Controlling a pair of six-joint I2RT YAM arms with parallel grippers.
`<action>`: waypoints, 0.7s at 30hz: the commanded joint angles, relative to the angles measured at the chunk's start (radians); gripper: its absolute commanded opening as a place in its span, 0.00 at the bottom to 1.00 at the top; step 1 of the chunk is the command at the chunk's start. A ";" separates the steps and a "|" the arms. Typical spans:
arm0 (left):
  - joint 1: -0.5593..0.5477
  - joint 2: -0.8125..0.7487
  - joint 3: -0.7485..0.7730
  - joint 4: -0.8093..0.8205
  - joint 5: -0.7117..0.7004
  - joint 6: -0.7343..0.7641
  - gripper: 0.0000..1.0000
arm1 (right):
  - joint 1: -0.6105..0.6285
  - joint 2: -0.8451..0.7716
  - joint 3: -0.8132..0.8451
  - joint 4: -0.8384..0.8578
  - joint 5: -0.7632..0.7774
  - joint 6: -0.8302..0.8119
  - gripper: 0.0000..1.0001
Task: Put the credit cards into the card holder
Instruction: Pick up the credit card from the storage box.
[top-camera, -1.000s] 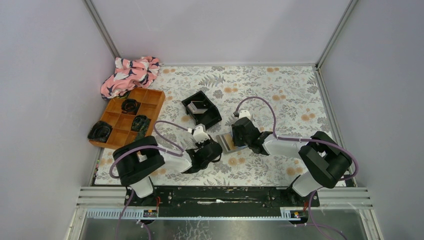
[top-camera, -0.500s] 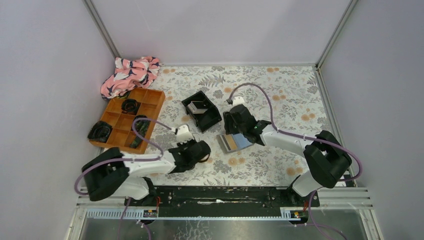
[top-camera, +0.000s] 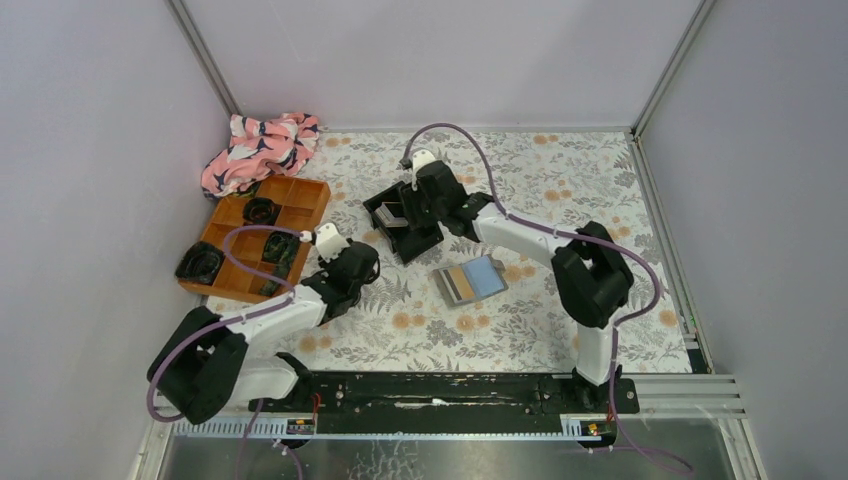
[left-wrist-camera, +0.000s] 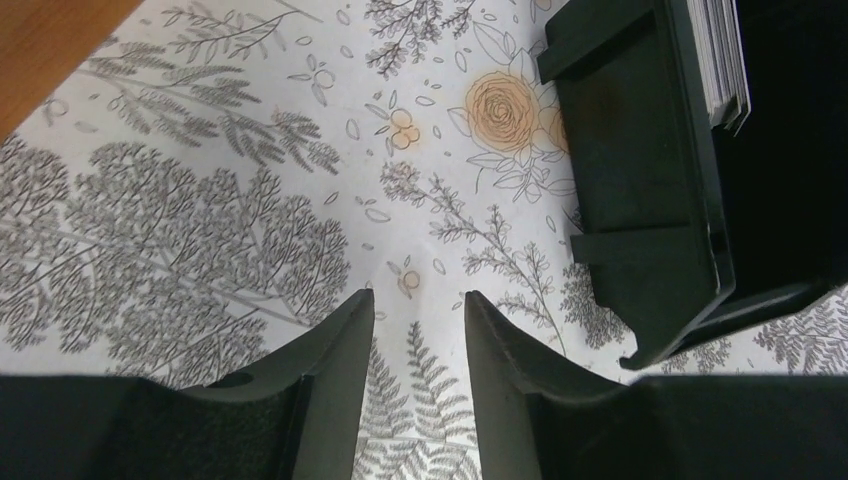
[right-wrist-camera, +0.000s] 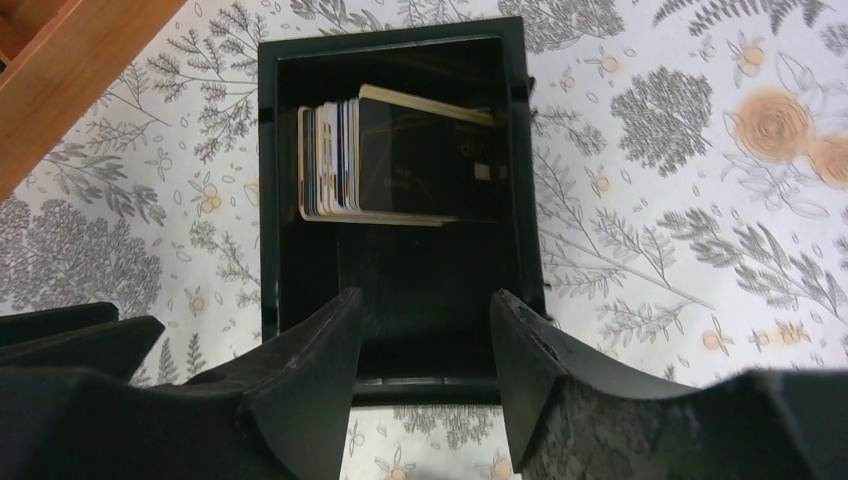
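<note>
A: The right gripper (right-wrist-camera: 425, 300) hangs over the black tray (right-wrist-camera: 268, 180), jaws spread, nothing between them.
B: And the cards (right-wrist-camera: 400, 160) stand on edge inside it, a dark one in front, its print too small to read.
A: The left gripper (left-wrist-camera: 418, 298) sits low over the table (left-wrist-camera: 200, 150), jaws a little apart, empty, just beside the tray's corner.
B: The holder (top-camera: 472, 279) lies open near the table's middle, apart from both grippers.
</note>
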 joint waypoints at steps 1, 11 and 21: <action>0.043 0.086 0.076 0.112 0.078 0.090 0.47 | 0.004 0.090 0.148 -0.044 -0.057 -0.079 0.57; 0.115 0.183 0.097 0.216 0.167 0.097 0.48 | 0.005 0.292 0.421 -0.157 -0.117 -0.091 0.58; 0.156 0.244 0.099 0.288 0.221 0.099 0.48 | 0.001 0.381 0.525 -0.211 -0.165 -0.079 0.58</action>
